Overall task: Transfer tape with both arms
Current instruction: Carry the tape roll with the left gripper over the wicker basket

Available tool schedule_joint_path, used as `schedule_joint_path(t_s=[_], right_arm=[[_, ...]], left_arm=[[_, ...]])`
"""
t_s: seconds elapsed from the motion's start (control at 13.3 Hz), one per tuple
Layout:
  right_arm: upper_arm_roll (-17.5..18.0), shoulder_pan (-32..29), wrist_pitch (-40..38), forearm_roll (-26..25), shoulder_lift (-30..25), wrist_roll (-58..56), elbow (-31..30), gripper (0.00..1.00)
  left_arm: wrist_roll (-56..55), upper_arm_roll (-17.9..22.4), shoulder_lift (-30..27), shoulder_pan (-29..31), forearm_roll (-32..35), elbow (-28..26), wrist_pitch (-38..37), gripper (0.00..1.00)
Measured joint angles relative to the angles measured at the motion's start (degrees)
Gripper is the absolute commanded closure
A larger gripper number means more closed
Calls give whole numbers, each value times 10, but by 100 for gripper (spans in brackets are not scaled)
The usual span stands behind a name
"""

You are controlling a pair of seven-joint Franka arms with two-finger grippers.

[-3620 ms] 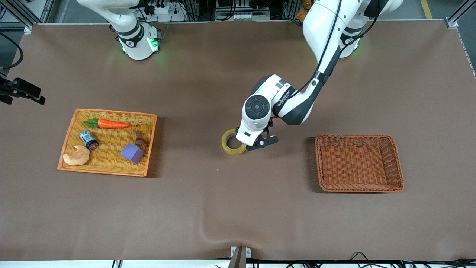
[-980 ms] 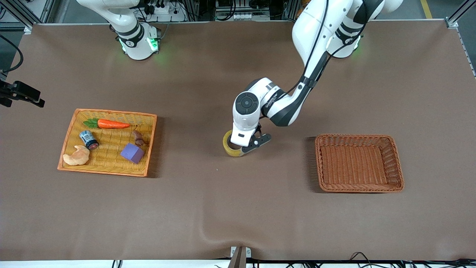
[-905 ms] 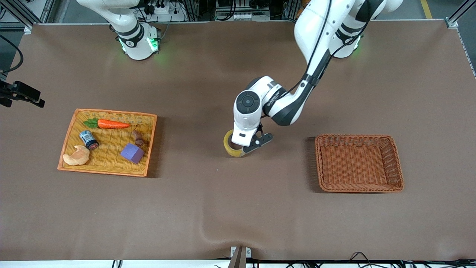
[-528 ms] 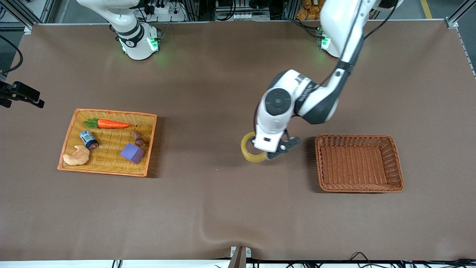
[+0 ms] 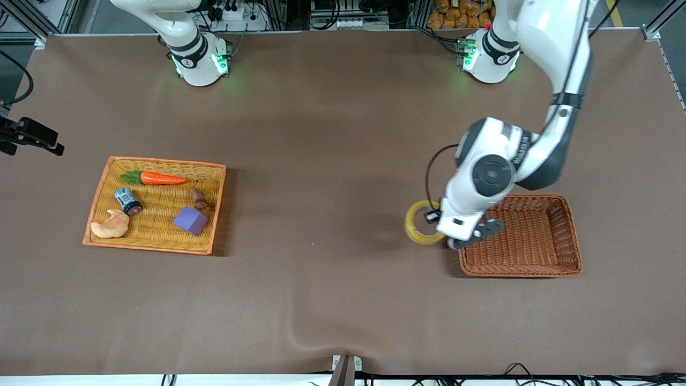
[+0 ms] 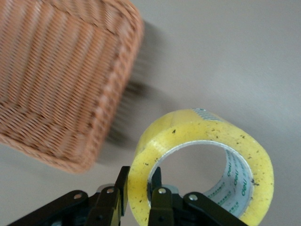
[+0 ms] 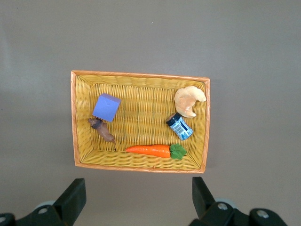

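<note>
The tape (image 5: 418, 225) is a yellow ring with a grey core, held up in the air just beside the brown wicker basket (image 5: 517, 197), on the side toward the right arm's end. My left gripper (image 5: 440, 226) is shut on the tape's wall, one finger outside the ring and one inside. The left wrist view shows the tape (image 6: 197, 125) pinched in the left gripper (image 6: 139, 178), with the basket's corner (image 6: 108, 117) close by. My right gripper (image 7: 138, 186) hangs open and empty high over the table by the yellow tray (image 7: 141, 74); its fingers show at the left edge of the front view.
The yellow tray (image 5: 155, 161) toward the right arm's end holds a carrot (image 5: 161, 179), a blue-labelled can (image 5: 127, 200), a croissant (image 5: 111, 225), a purple block (image 5: 191, 220) and a small brown piece (image 5: 199, 198). The brown basket holds nothing.
My left arm has lifted the tape off the middle of the table and swung it toward the brown basket, staying shut on it. The right arm has not moved.
</note>
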Motion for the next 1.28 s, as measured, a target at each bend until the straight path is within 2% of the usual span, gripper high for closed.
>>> schedule_joint_path(t_s=[0.3, 0.75, 0.98, 1.28], right_arm=[[0, 0, 0, 0, 0, 0, 0, 0], [1, 0, 0, 0, 0, 0, 0, 0], [2, 1, 1, -1, 0, 0, 1, 0], [2, 1, 2, -2, 0, 0, 1, 0]], left_arm=[[95, 0, -27, 70, 0, -2, -17, 100], [302, -2, -112, 171, 0, -5, -103, 100], [418, -2, -119, 212, 0, -9, -123, 100], [452, -5, -101, 224, 0, -22, -120, 100]])
